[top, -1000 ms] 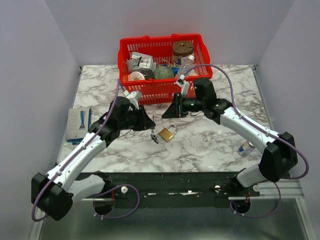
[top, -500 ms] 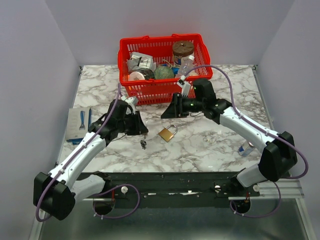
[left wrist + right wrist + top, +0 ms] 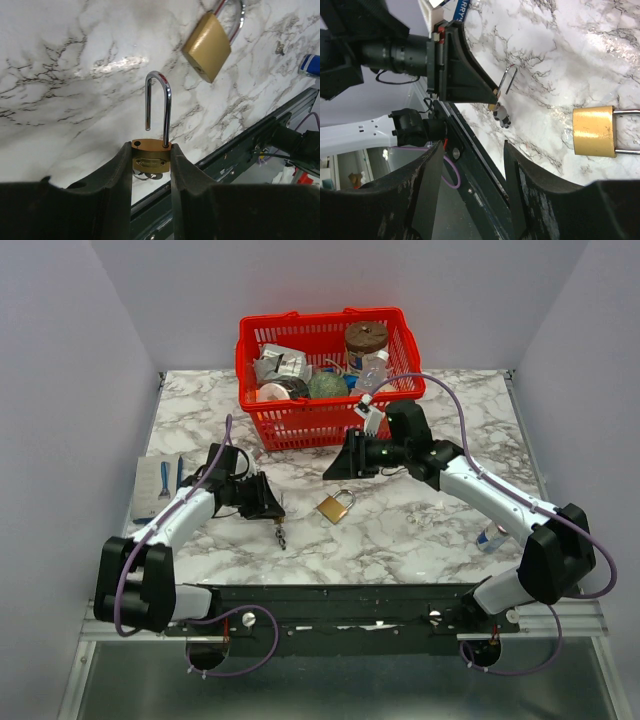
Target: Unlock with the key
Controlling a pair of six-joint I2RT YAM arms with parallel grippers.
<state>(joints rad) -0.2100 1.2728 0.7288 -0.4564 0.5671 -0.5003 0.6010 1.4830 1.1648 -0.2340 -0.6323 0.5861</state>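
Left wrist view: the left jaws squeeze tight on a small gold metal padlock, and its silver loop is popped open. The right jaws are spread wide and hold nothing, near a second gold padlock lying on the white marble surface.

"ARRY'S" on a blue package
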